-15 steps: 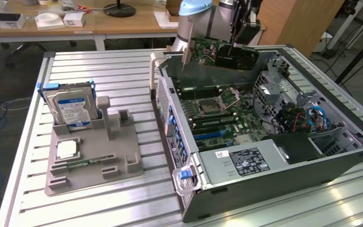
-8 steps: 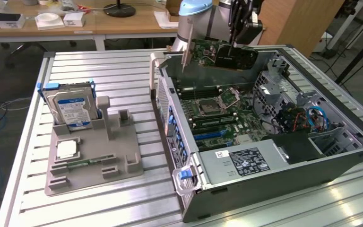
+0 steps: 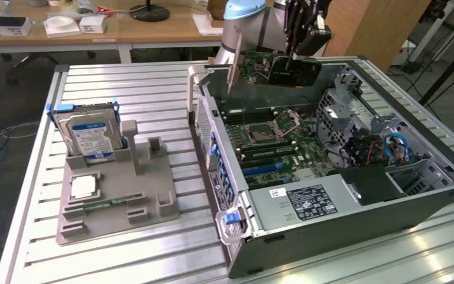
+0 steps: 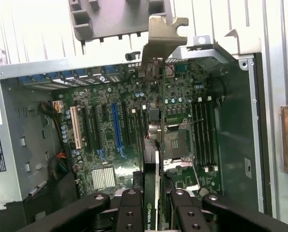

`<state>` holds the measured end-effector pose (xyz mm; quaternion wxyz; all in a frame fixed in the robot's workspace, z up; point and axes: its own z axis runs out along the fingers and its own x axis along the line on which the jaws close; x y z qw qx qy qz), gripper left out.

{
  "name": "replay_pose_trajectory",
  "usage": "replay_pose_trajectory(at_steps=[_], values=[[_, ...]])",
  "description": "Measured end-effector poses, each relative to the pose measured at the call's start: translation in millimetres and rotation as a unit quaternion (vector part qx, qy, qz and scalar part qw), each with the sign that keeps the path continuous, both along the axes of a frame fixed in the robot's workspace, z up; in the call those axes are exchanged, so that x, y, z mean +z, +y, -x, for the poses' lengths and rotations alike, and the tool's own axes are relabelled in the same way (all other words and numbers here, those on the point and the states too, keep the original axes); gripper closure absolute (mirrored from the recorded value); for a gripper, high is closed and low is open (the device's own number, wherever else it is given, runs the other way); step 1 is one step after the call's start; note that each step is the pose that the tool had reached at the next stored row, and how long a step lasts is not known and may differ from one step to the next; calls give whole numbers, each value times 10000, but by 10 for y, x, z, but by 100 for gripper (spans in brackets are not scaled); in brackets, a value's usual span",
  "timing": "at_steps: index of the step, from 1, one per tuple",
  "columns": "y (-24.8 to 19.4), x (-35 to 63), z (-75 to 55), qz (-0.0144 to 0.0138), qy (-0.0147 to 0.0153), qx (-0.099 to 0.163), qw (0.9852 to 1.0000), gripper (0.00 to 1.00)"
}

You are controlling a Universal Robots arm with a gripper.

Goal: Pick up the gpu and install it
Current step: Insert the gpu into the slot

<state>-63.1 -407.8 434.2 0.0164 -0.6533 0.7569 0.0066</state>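
GPU (image 3: 265,68) hangs in the air above the far end of an open computer case (image 3: 416,207), clear of the slots and not seated. Its long edge is roughly level and its silver bracket (image 3: 233,71) faces the exterior view's left, toward the slotted wall of the case.

Below it we see the green motherboard (image 3: 278,145) with an open processor socket (image 3: 260,135), rows of memory beside it, and long expansion slots, one of them blue (image 4: 116,125). A silver power supply (image 3: 306,201) fills the near end of the case, and blue cables (image 3: 396,145) sit at the exterior view's right.

Beside the case, on the ribbed metal table (image 3: 116,260), a grey holder (image 3: 156,195) carries an upright hard drive (image 3: 89,133) and a flat square chip (image 3: 83,186).

The arm (image 3: 247,23) stands at the far side of the case with the gripper (image 3: 292,56) pointing straight down. Its black fingers (image 4: 131,210) are closed on the card's top edge, one on each face, holding it.
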Motion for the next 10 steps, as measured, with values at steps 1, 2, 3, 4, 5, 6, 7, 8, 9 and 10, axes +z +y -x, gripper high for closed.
replay_pose_trajectory(at_steps=[1,2,3,4,5,6,7,8,9,10], values=[[0,-1,0,0,0,50,10000,74],[1,-1,0,0,0,100,9999,74],[1,-2,0,0,0,149,9999,74],[1,-3,0,0,0,194,9998,74],[1,-3,0,0,0,240,9997,74],[1,-3,0,0,0,280,9996,74],[1,-4,0,0,0,317,9995,74],[2,-4,0,0,0,348,9994,74],[2,-4,0,0,0,378,9993,74],[2,-4,0,0,0,407,9992,74]])
